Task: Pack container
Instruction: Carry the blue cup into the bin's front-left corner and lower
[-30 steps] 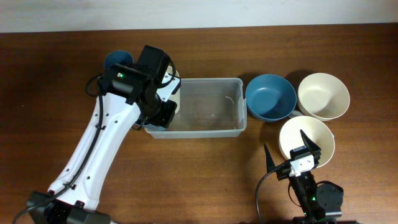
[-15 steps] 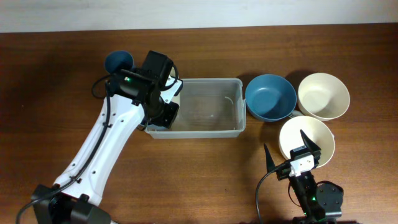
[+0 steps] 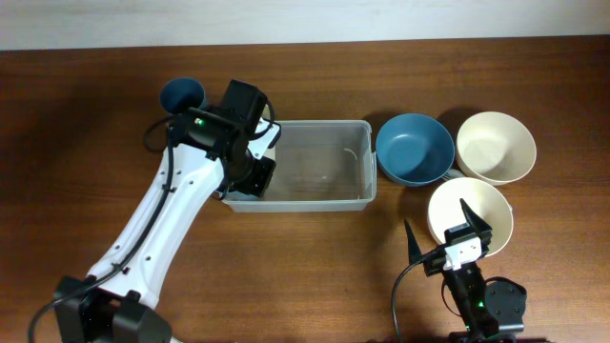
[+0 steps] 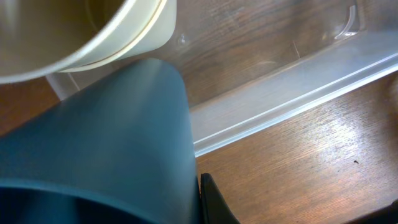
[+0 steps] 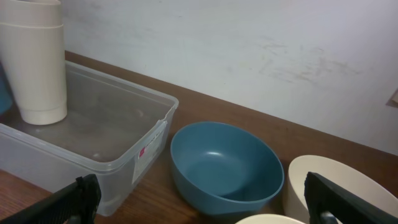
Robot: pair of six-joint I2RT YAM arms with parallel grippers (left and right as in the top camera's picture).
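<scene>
Leaning the left arm (image 3: 152,214) further rightward at the elbow than a second ago, while keeping the left pincer (image 3: 255,157) over the same left end of the container (image 3: 366,176). Leaving the bowls and the right pincer (image 3: 437,217) where they were.

Spreading the right pincer wide, gripping nothing, near the front edge of the table (image 3: 286,276). Counting outward from it: one cream bowl (image 3: 477,205) right under and just beyond its fingers, then one blue bowl (image 3: 415,150) further out to its left and a second cream bowl (image 3: 496,146) further out to its right, all three crowded together. Making two cream bowls and one blue.

Finding the single clear container further left again, just beside the blue bowl, lying flat on the table. Finding two stacked cream cups (image 3: 270,136) upright inside it beneath the left pincer. Finding one blue cup (image 3: 181,93) outside it, just past that pincer's far left side.

Showing, in the right wrist view only, the cream cups at full height on the container's floor, plus a small red-and-white label (image 5: 144,152) on the end wall. Showing, in the left wrist view only, a broad blue surface (image 4: 99,143) close to the lens, hiding the left pincer's fingers apart from one dark tip (image 4: 211,199). Keeping that pincer closed on the wall of a blue cup.
</scene>
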